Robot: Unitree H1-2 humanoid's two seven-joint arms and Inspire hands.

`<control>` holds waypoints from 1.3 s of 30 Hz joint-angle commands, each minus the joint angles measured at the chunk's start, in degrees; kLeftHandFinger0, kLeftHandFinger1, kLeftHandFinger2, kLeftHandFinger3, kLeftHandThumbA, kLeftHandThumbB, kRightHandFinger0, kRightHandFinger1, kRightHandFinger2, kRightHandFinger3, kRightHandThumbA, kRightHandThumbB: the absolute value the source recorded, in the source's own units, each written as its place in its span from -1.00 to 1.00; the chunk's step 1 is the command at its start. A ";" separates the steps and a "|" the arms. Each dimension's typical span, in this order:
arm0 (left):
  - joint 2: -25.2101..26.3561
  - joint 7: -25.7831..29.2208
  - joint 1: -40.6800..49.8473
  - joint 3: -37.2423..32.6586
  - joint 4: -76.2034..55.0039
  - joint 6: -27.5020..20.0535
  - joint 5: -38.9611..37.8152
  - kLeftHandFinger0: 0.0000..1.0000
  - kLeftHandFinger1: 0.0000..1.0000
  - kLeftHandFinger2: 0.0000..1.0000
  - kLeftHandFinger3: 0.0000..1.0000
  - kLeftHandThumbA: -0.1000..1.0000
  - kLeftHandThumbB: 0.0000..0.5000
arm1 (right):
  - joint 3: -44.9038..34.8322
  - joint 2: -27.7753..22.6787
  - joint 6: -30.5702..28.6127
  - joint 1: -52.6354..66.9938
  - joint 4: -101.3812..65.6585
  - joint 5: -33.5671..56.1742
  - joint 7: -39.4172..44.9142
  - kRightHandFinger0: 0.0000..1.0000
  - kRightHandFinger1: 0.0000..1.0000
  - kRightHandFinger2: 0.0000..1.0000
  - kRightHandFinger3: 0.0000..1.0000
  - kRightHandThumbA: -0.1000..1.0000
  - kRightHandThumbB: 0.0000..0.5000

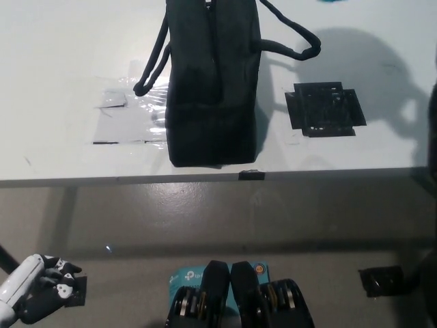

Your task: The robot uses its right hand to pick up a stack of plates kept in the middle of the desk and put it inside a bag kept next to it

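A black bag [213, 82] stands upright in the middle of the white desk [54, 68], its zip running along the top and its handles hanging to both sides. Of the blue stack of plates [333, 1] only a sliver shows at the top edge, up in the air right of the bag; its shadow [362, 61] falls on the desk. My right hand is out of the picture; a dark strip of the right arm [432, 130] runs along the right edge. My white left hand [41, 297] rests low at the lower left, open and holding nothing.
A black tape mark [324, 109] lies on the desk right of the bag. A patch of clear film [130, 119] lies left of the bag. The desk's front edge [205, 179] crosses the picture; grey floor with a black scrap [382, 280] lies below.
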 commanded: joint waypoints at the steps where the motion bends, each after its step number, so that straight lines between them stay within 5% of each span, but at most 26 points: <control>1: 1.77 2.84 -0.24 -0.29 -1.43 -0.15 -1.02 0.23 0.25 0.31 0.27 -1.00 -1.00 | 3.47 0.28 -0.11 -2.01 -3.13 -5.27 2.05 -1.00 -1.00 -1.00 -1.00 -1.00 0.43; 5: 1.91 3.14 -0.69 -1.14 -0.90 0.01 -1.18 0.24 0.25 0.31 0.27 -1.00 -1.00 | 7.14 0.29 -0.11 -1.46 -2.62 -6.16 1.19 -1.00 -1.00 -1.00 -1.00 -1.00 0.54; 9: 2.26 3.09 -0.49 -1.83 -1.57 1.10 -0.56 0.25 0.25 0.32 0.29 -1.00 -1.00 | 8.26 1.90 -0.11 -1.37 -1.60 -6.62 1.33 -1.00 -1.00 -1.00 -1.00 -1.00 0.43; 23: 3.08 3.64 0.28 -3.03 -1.51 0.43 -0.73 0.26 0.27 0.35 0.31 -1.00 -1.00 | 4.54 8.56 -0.11 -4.80 5.13 -11.37 0.54 -1.00 -1.00 -1.00 -1.00 -1.00 0.52; 29: 2.52 3.75 0.04 -3.09 -1.10 1.57 -1.68 0.28 0.29 0.38 0.33 -1.00 -1.00 | 1.55 13.04 -0.11 -5.86 9.53 -18.05 1.16 -1.00 -1.00 -1.00 -0.86 -1.00 0.46; 32: 2.85 3.37 -0.02 -3.64 -1.34 1.62 -0.62 0.31 0.31 0.42 0.35 -1.00 -1.00 | -0.01 16.21 -0.11 -5.96 12.26 -21.21 -0.59 -1.00 -1.00 -1.00 -0.52 -1.00 0.26; 37: 3.05 3.57 -0.33 -4.26 -1.28 1.60 -0.61 0.31 0.30 0.41 0.32 -1.00 -1.00 | 0.29 18.85 -0.11 -6.11 16.15 -24.10 -2.59 -1.00 -1.00 -0.99 -0.74 -1.00 0.60; 39: 2.64 3.08 -0.58 -4.09 -1.12 1.62 0.14 0.31 0.31 0.41 0.32 -1.00 -1.00 | 0.50 19.35 -0.11 -6.28 17.44 -24.52 -2.41 -1.00 -1.00 -0.87 -0.69 -1.00 0.70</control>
